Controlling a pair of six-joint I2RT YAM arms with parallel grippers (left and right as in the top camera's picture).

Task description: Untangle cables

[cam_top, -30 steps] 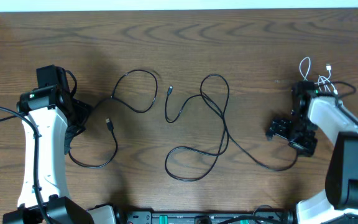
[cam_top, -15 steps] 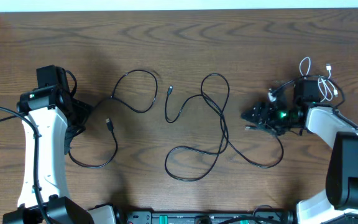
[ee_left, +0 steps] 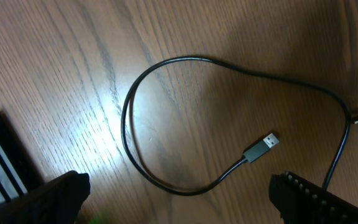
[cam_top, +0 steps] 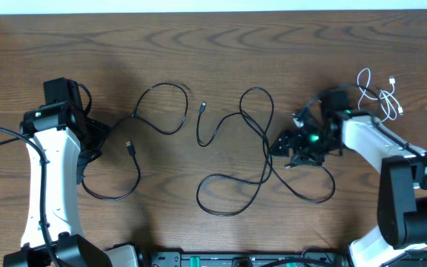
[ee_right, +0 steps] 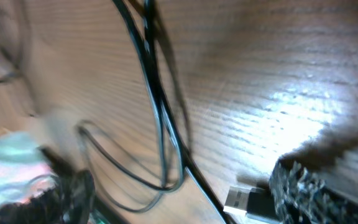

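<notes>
Cables on the brown wood-grain table lie mostly apart from one another, but one crossing sits right under the right gripper. Its ridged dark fingers stand wide apart with nothing clamped. Two strands of the long black rubber-sheathed cable run down between them, and a silvery flat plug rests just beside one finger. The main risk, as I judge it, is closing on both strands at once. That would pinch the loops together, and any pull would tighten the crossing instead of freeing it. The smooth round sheath could also slide through the pads, and the stiff plug could catch on a loop as it drags. That wrist view is blurred, so exactly how the strands overlap is hard to tell. The small, tightly curled white cable lies behind the right fingers, well clear of them. The left gripper is also wide open and empty. Ahead of its fingers lies the shorter black cable in one open, untangled loop, ending in a metal-tipped USB plug — touching nothing else.
</notes>
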